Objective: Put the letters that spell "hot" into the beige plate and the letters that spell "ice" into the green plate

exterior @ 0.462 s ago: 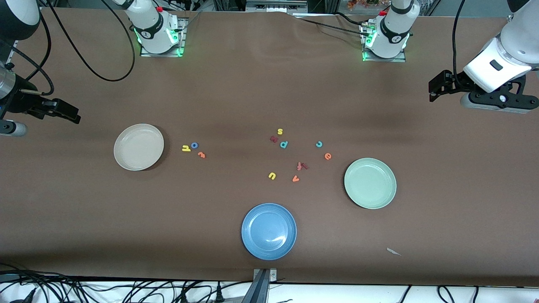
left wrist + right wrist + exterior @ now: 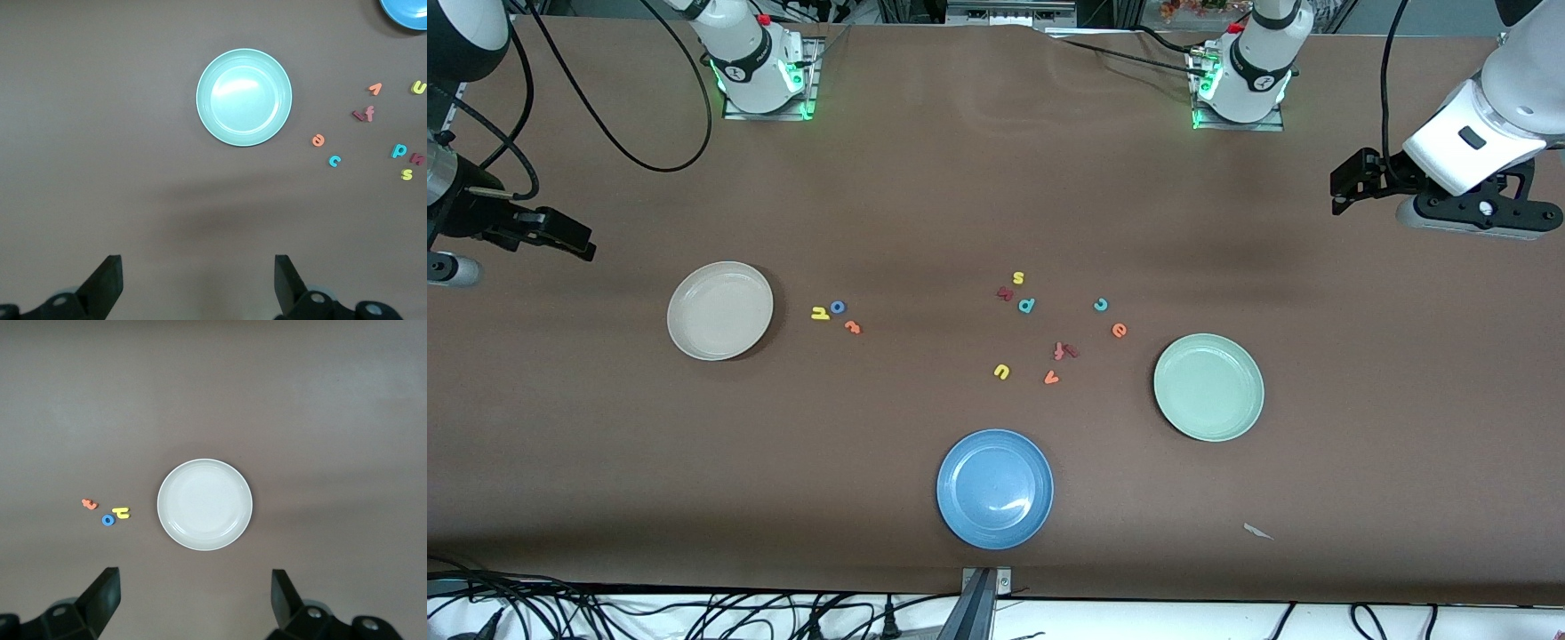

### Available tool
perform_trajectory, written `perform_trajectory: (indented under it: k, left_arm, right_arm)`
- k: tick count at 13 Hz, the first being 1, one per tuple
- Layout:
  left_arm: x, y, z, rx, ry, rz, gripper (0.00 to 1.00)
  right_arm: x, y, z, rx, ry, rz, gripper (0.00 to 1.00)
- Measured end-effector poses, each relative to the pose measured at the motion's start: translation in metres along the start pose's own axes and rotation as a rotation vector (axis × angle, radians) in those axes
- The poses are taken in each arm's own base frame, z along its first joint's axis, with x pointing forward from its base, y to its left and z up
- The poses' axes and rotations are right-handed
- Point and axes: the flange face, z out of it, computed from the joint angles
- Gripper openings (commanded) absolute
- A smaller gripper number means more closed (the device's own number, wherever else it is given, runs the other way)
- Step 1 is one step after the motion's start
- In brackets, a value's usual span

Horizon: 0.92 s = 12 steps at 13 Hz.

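Observation:
The yellow h (image 2: 819,313), blue o (image 2: 837,308) and orange t (image 2: 853,327) lie in a cluster beside the empty beige plate (image 2: 719,310), toward the table's middle. Near the empty green plate (image 2: 1208,388) lie the teal c (image 2: 1101,305), orange e (image 2: 1119,331) and maroon i (image 2: 1073,352), which touches a red f (image 2: 1059,350). My left gripper (image 2: 1347,182) hangs open, holding nothing, over bare table at the left arm's end. My right gripper (image 2: 560,236) hangs open and holds nothing over the right arm's end. The right wrist view shows the beige plate (image 2: 205,505); the left wrist view shows the green plate (image 2: 244,97).
A blue plate (image 2: 994,488) sits near the front edge. Stray letters lie mid-table: yellow s (image 2: 1018,277), a maroon letter (image 2: 1005,293), a teal letter (image 2: 1026,305), yellow u (image 2: 1001,372), orange v (image 2: 1051,379). A paper scrap (image 2: 1258,532) lies near the front edge.
Both arms have shifted only very slightly. Letters and plates lie where they were.

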Motion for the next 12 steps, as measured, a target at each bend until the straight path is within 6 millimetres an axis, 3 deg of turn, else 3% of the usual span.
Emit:
perform_trajectory:
  k: [4,8,12]
  left_arm:
    - [0.000,0.002,0.000,0.000,0.000,0.003,1.00]
    - [-0.001,0.031,-0.007,0.004,0.014,0.056,1.00]
    - [0.000,0.021,-0.007,0.003,0.016,0.037,1.00]
  right_arm:
    - [-0.001,0.000,0.000,0.000,-0.005,0.006,1.00]
    - [-0.001,0.000,0.001,-0.001,-0.011,0.007,1.00]
    - [-0.002,-0.001,0.002,-0.002,-0.021,0.008,1.00]
